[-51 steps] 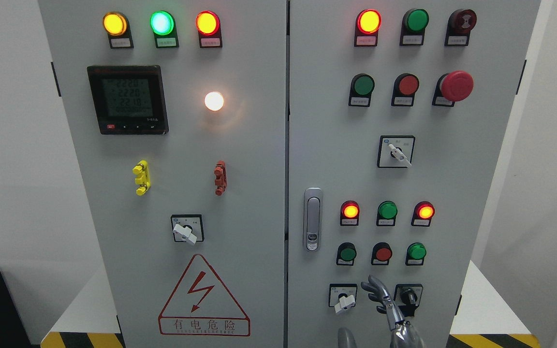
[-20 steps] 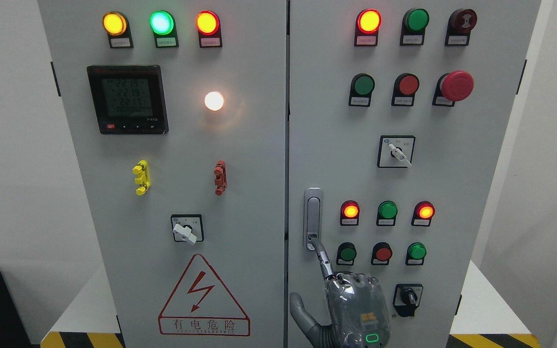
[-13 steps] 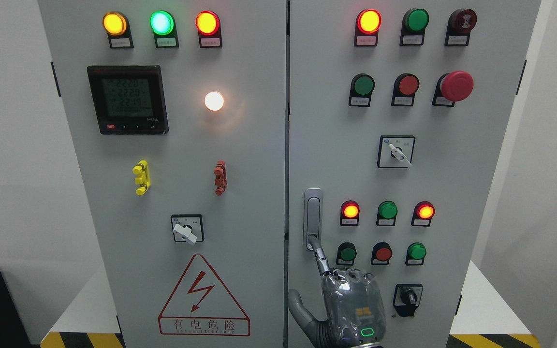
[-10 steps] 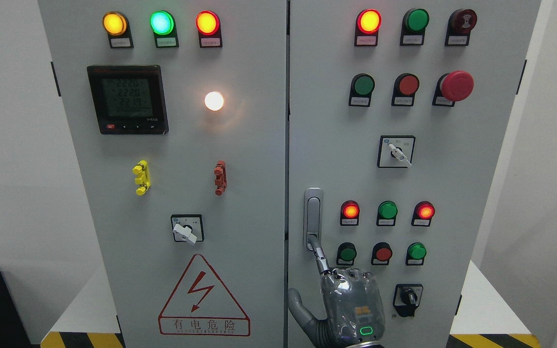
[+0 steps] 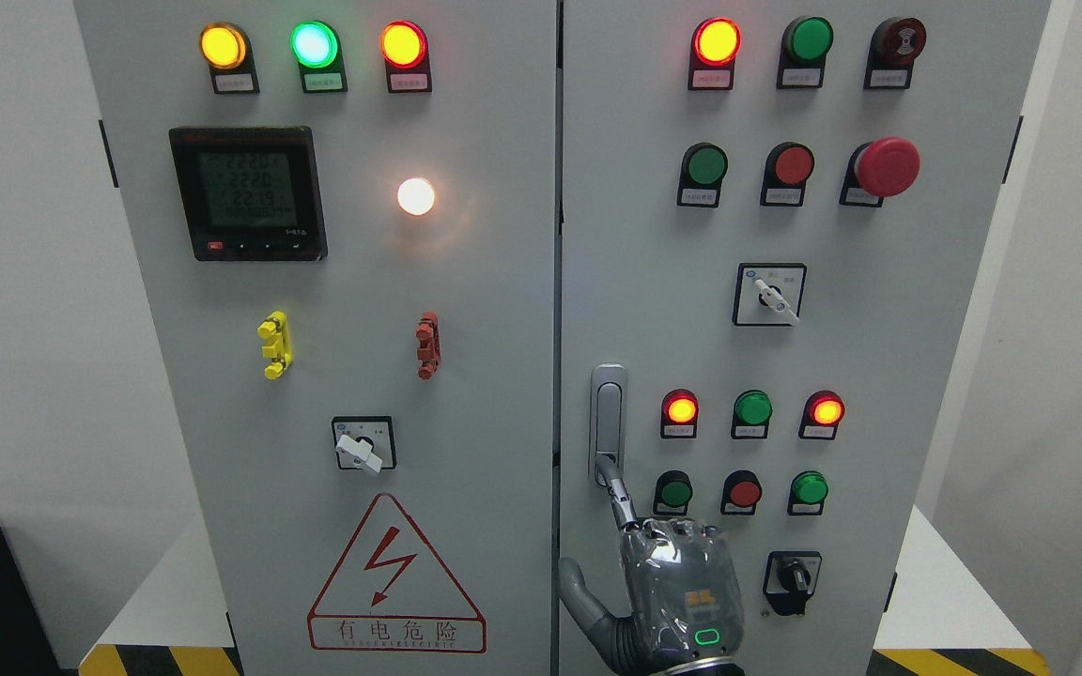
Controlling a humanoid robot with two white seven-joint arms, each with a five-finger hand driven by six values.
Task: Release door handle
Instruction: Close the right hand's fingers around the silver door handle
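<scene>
From the head camera I see my right hand point(image 5: 668, 587) rising from the bottom edge right of centre, in front of the cabinet's right door point(image 5: 917, 357). One finger point(image 5: 618, 488) is stretched up, its tip on the lower end of the door handle point(image 5: 608, 422), presumably to press the latch there; the others are curled in and grip nothing. The handle sits upright near the door's left edge, beside the seam. The palm blocks the selector switch I'd expect below the buttons, and the tip hides the latch. I can't tell whether it's actually depressed. My left arm is out of view.
</scene>
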